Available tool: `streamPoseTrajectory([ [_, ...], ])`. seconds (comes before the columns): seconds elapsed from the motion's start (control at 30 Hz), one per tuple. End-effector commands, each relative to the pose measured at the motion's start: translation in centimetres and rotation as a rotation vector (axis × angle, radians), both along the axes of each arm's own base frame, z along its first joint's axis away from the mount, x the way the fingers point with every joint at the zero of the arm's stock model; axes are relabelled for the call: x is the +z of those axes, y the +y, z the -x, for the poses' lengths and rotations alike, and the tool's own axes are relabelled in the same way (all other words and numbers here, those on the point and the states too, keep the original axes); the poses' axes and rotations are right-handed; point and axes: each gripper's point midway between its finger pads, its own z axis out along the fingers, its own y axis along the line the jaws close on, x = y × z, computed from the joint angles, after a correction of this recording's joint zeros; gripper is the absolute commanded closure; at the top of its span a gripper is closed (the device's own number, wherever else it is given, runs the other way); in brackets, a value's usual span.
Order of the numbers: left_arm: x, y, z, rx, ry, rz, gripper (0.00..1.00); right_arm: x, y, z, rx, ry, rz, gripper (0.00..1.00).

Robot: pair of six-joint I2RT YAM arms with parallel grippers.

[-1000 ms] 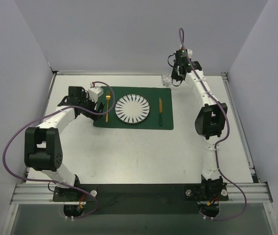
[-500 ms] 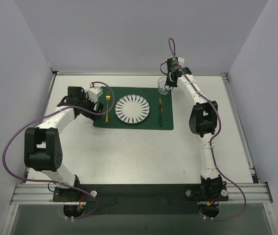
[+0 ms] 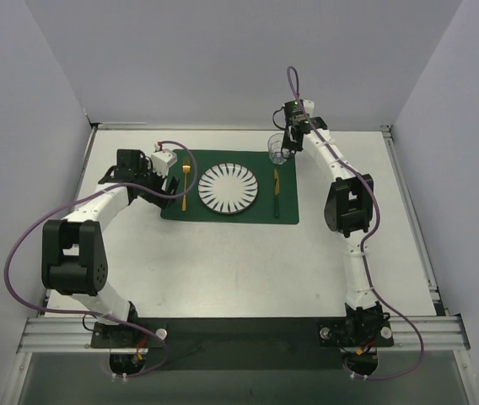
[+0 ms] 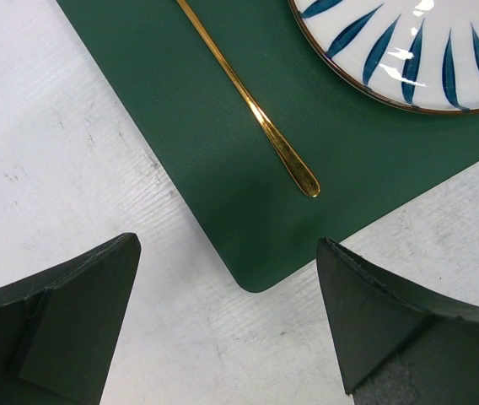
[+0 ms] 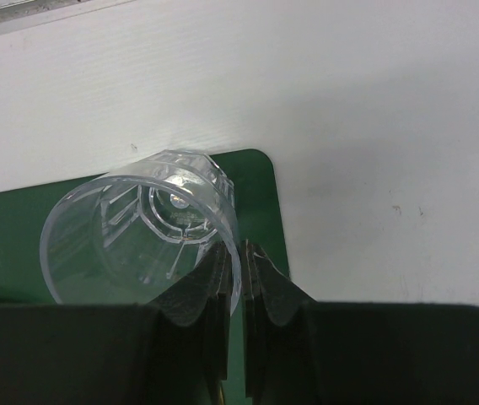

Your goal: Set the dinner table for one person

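The tabletop (image 3: 239,270) is overlaid by a placemat (image 3: 261,164). At the placemat's far right corner, a glass (image 5: 130,228) is pinched by its rim in the right claw (image 5: 236,257); through so thin a hold it could be tipped or dropped. The left claw (image 4: 227,249) is held spread at the placemat's left edge.

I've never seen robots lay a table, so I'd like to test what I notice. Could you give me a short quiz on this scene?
1. True or false: the left gripper is shut.
2. What is the right gripper pinching by its rim? A) a mug B) a clear glass C) a bowl
3. Fill in: the striped plate lies on a dark green ____.

Key: 1 false, its jaws stand wide apart. 2 B. 3 placemat.
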Motion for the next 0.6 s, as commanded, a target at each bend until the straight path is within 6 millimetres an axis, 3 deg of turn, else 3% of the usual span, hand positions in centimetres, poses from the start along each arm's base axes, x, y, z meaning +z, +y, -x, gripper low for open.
streamPoseTrajectory([
  [0.0, 0.9, 0.0, -0.6, -0.011, -0.032, 0.017, 0.03, 2.6, 0.9, 0.9, 0.001, -0.017, -0.047, 1.0],
  [0.27, 0.9, -0.1, -0.6, -0.01, -0.028, 0.017, 0.03, 4.6, 1.1, 1.3, 0.005, -0.04, -0.066, 1.0],
  [0.57, 0.8, 0.0, -0.6, -0.008, -0.028, 0.017, 0.03, 3.7, 1.3, 2.0, 0.004, -0.006, -0.069, 1.0],
])
